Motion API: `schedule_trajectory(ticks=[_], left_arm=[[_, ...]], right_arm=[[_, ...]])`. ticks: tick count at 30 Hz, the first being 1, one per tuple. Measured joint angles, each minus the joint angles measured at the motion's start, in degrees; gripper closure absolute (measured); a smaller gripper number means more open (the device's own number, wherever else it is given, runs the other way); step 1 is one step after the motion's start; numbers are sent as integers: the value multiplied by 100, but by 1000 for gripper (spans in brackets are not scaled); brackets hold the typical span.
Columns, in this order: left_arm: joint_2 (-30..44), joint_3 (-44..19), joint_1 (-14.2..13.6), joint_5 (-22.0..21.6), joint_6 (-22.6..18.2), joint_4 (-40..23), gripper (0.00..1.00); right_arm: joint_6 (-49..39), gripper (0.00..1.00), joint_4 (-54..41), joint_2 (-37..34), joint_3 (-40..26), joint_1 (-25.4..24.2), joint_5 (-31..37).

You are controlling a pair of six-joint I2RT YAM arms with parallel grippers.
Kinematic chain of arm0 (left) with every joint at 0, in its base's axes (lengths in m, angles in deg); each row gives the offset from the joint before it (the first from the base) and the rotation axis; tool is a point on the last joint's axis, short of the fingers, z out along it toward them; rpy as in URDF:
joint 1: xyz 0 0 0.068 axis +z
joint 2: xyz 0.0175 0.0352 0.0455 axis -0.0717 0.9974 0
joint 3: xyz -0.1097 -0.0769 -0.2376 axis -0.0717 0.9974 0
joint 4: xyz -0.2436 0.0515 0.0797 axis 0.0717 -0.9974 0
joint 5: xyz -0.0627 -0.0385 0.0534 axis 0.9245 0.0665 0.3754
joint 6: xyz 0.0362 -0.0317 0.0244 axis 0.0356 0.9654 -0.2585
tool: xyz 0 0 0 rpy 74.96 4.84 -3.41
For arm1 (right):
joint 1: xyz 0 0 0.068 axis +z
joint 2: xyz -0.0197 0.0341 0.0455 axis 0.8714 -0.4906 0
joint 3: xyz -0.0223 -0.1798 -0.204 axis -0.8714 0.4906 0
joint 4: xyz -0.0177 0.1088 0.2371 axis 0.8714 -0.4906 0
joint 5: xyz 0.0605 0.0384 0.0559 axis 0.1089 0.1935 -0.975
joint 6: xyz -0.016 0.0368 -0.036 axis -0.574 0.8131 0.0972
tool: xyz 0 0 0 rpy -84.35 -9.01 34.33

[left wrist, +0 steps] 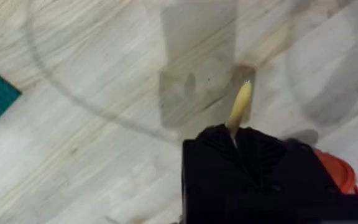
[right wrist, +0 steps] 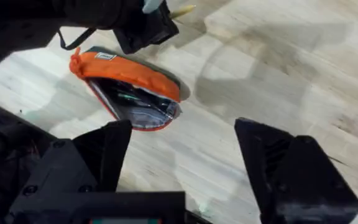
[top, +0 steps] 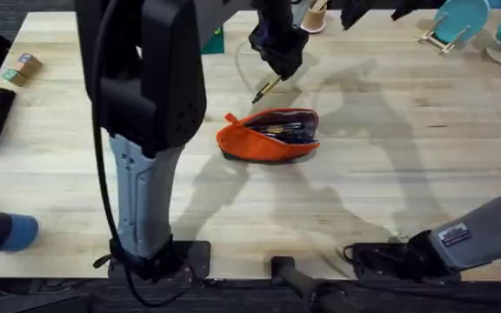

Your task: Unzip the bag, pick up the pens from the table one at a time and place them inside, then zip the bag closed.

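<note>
While the left gripper point(top: 278, 69) pinched the tan pen point(top: 269, 89) above the pale plank table point(top: 407, 156), the right gripper point(right wrist: 182, 155) gaped wide well away from the unzipped orange fabric bag point(right wrist: 129, 87), its dark contents showing.

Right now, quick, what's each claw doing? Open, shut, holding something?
Left claw: shut on the yellow-tan pen, held up above the table.
Right claw: open, holding nothing, well away from the orange bag.

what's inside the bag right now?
The bag lies unzipped and gaping. Dark pen-like items sit inside, one with green markings; the count is unclear, as the orange flap covers part. The left tool holds the yellow-tan pen above the table.
</note>
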State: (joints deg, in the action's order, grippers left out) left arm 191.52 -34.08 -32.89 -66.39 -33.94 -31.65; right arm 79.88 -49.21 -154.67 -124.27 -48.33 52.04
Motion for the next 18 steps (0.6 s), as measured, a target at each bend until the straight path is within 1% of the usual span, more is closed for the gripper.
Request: schedule_trajectory(ticks=[3, 5, 13, 16, 18], left_arm=[[-138, 1, 0, -53, 0, -147, 958], [-260, -2, 0, -98, 0, -223, 958], [-816, -2, 0, -125, 0, -429, 958], [-995, -4, 0, -125, 0, -639, 958], [-1091, -6, 0, -125, -2, -772, 958]], right_arm=[[-43, 5, 0, 138, 209, 127, 0], [-71, 5, 2, 348, 484, 165, 0], [-177, 5, 244, 1675, 2111, 162, 151], [-187, 5, 281, 1958, 2514, 162, 198], [-189, 5, 291, 2042, 2638, 162, 218]])
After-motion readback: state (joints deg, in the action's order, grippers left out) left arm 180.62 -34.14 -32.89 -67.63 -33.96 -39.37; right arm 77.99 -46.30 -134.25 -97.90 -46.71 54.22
